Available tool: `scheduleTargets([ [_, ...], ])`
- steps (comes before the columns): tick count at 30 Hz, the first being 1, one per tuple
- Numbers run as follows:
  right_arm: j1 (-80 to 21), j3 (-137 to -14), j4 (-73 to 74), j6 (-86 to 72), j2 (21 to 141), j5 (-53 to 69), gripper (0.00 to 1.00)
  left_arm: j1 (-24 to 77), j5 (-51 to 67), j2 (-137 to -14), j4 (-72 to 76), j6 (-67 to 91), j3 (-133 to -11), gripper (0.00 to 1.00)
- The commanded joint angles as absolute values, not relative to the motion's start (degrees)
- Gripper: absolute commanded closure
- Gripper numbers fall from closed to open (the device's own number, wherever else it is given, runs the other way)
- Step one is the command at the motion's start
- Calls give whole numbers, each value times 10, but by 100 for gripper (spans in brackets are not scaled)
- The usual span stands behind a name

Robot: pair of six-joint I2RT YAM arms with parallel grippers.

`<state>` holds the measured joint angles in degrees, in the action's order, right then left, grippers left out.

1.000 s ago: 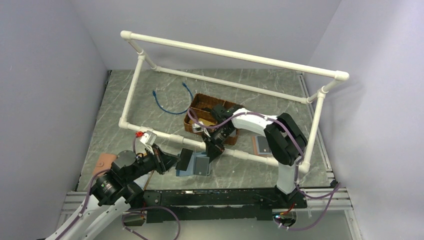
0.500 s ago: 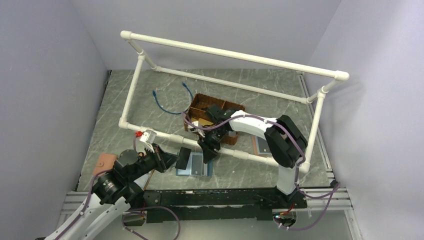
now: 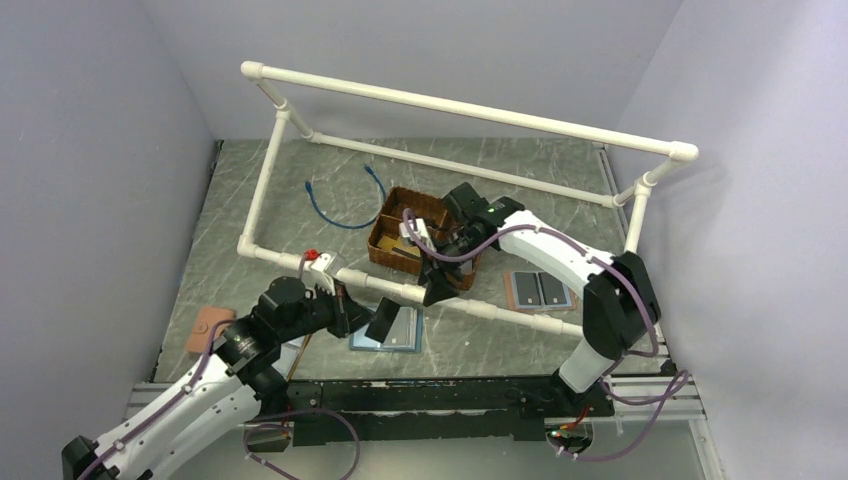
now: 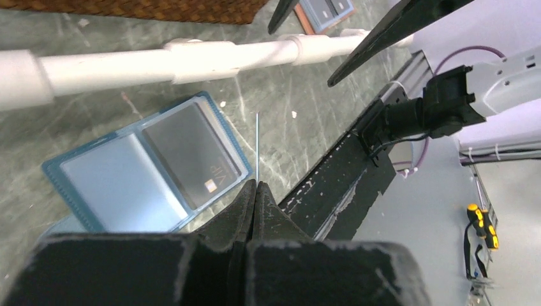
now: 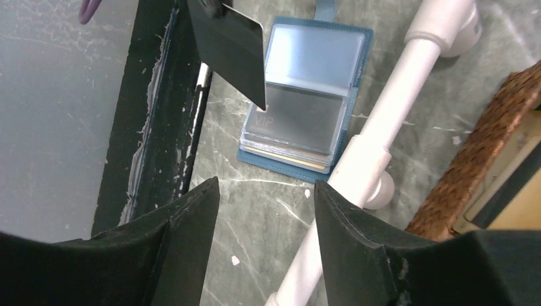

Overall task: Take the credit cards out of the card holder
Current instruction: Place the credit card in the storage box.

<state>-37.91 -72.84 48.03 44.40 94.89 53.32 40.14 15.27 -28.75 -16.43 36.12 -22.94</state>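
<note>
The slate-blue card holder (image 3: 398, 330) lies open on the table in front of the white pipe. It also shows in the left wrist view (image 4: 121, 185) and the right wrist view (image 5: 316, 57). A dark grey card marked VIP (image 4: 191, 150) sits in one clear pocket (image 5: 298, 118). My left gripper (image 3: 362, 318) is shut on another dark card (image 3: 383, 319), held tilted above the holder. That card shows edge-on in the left wrist view (image 4: 257, 143), in front of the gripper (image 4: 255, 185), and flat in the right wrist view (image 5: 229, 48). My right gripper (image 3: 437, 291) is open and empty over the pipe (image 5: 265, 188).
A white PVC pipe frame (image 3: 470, 105) stands over the table; its front bar (image 5: 383, 146) runs just behind the holder. A wicker basket (image 3: 415, 210) sits behind it. A brown holder with two grey cards (image 3: 538, 291) lies right, an orange-tan holder (image 3: 208, 327) left, a blue cable (image 3: 340, 205) at the back.
My right gripper has pulled back from the holder, up and right toward the basket. My left gripper has moved right with the dark card. The holder now lies flat and open.
</note>
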Motion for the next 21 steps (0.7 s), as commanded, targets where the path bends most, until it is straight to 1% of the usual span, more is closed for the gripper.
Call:
scheduleTargets([
  [1, -357, -708, 495, 541, 898, 599, 40, 400, 219, -326, -66, 331, -253, 100],
  [8, -320, -692, 572, 689, 862, 677, 39, 400, 257, -381, -17, 308, -256, 100],
  [13, -312, -684, 579, 714, 852, 683, 37, 399, 268, -416, -4, 285, -270, 100],
  [21, -303, -688, 594, 734, 853, 686, 36, 399, 282, -462, 56, 260, -273, 100],
])
